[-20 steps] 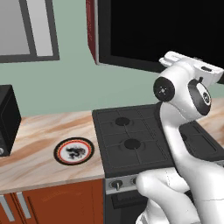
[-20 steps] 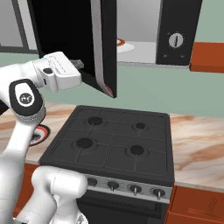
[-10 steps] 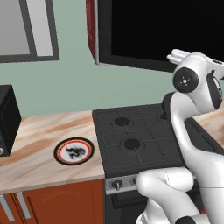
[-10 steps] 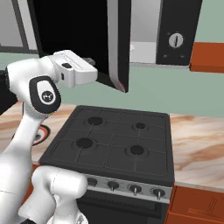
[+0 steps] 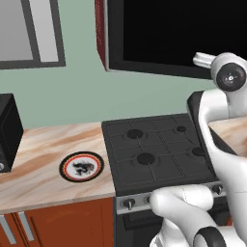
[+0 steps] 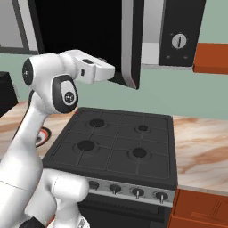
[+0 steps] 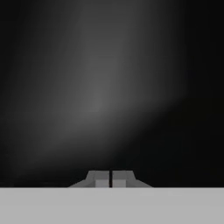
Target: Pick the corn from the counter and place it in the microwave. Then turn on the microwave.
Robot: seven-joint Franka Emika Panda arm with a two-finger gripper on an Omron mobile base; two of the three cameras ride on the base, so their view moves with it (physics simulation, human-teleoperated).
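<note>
Against the glossy dark door of the microwave (image 6: 89, 40), upper centre of the right base view, the gripper (image 7: 110, 178) presses with fingertips together, holding nothing. Lower left, the counter (image 5: 43, 164) carries a round plate (image 5: 81, 166).

Round plate (image 5: 81, 167) beside black stovetop (image 5: 157, 152)
</note>
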